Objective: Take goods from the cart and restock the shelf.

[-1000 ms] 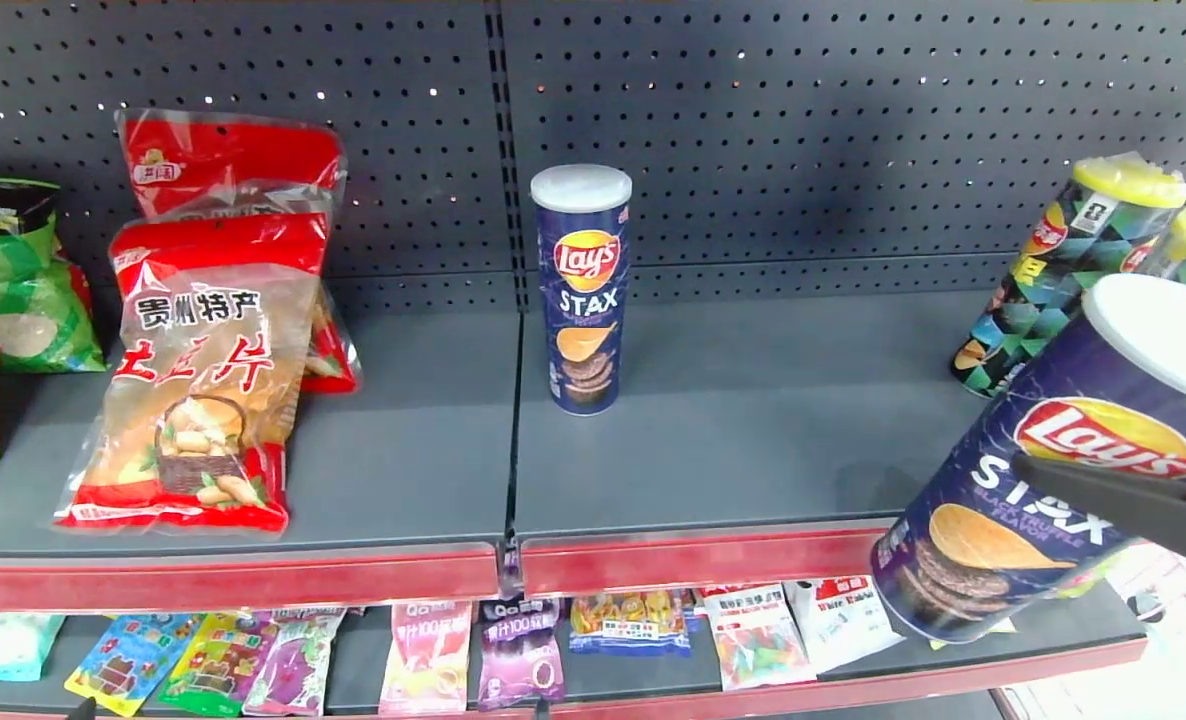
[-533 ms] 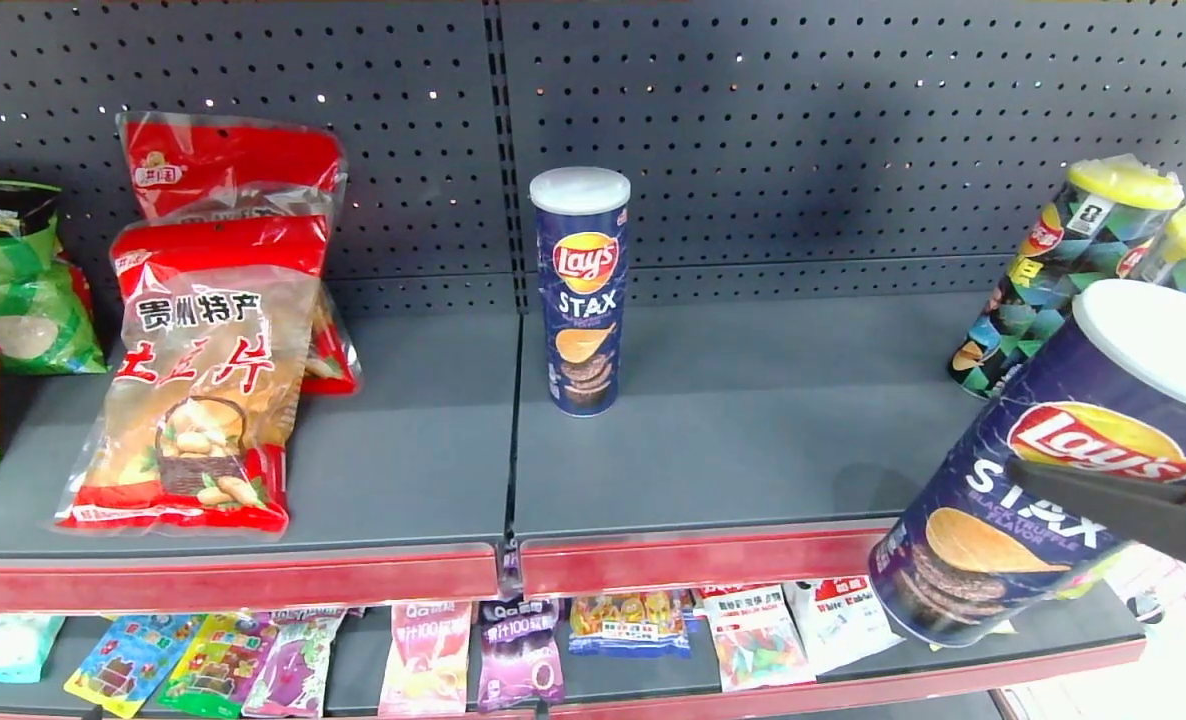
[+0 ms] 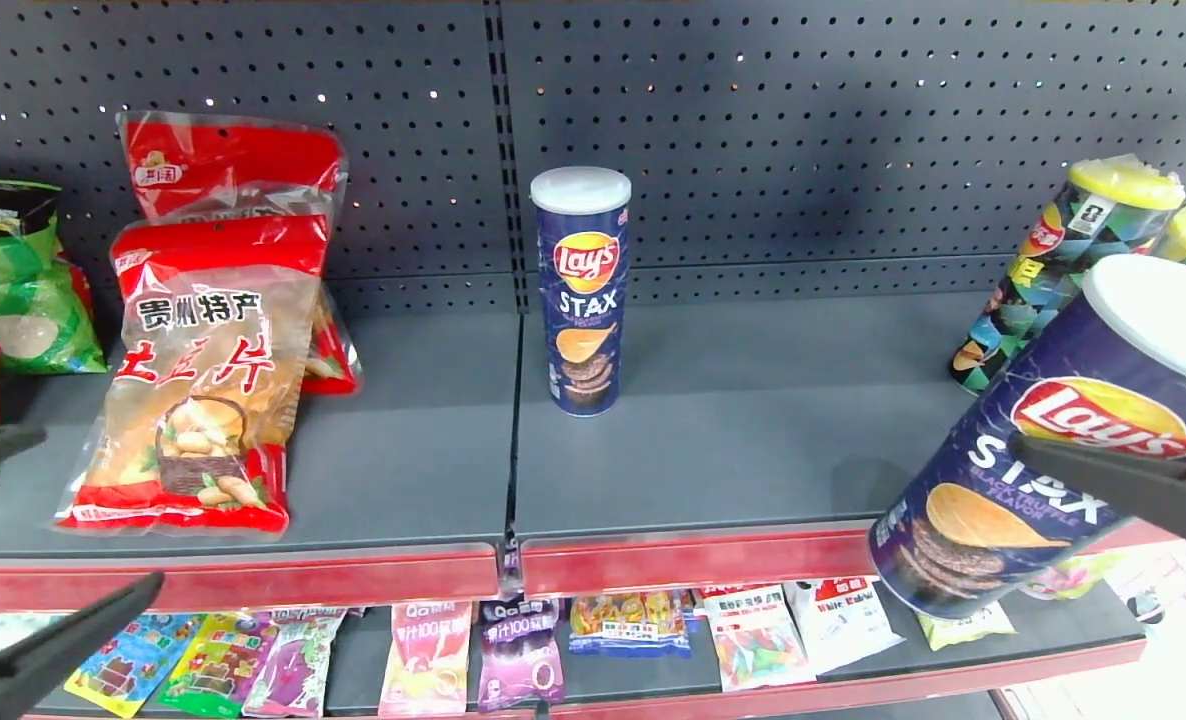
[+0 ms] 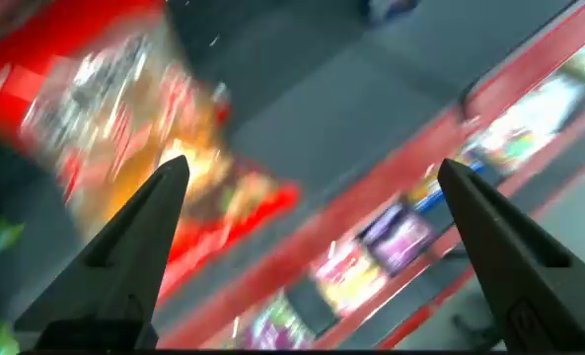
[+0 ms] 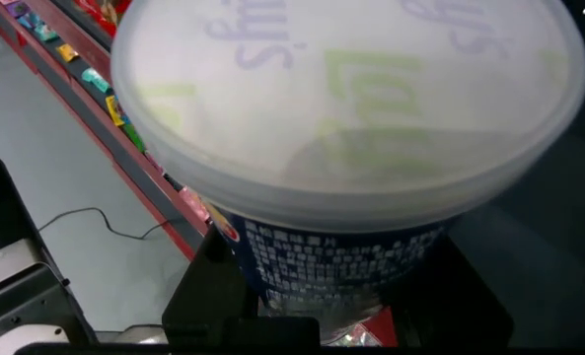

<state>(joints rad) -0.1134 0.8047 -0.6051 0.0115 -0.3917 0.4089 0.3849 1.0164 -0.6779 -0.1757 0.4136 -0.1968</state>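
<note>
A blue chip can with a white lid (image 3: 1053,440) hangs tilted at the right, in front of the shelf's red front edge. My right gripper (image 3: 1073,460) is shut on it, one black finger (image 3: 1123,485) lying across its label. In the right wrist view the can's lid (image 5: 351,128) is seen close up above the gripper (image 5: 331,306). My left gripper (image 3: 101,508) is open at the lower left, in front of the red snack bags (image 3: 203,370), holding nothing. The left wrist view shows the left gripper (image 4: 307,182) with its fingers spread before the shelf edge. An identical can (image 3: 583,290) stands upright mid-shelf.
The grey shelf (image 3: 753,420) has bare room between the standing can and two tilted yellow-lidded cans (image 3: 1063,270) at the far right. Green bags (image 3: 3,290) sit far left. Candy packets (image 3: 523,650) line the lower shelf.
My left gripper has come into the head view from the lower left. The held can has risen slightly in the right gripper.
</note>
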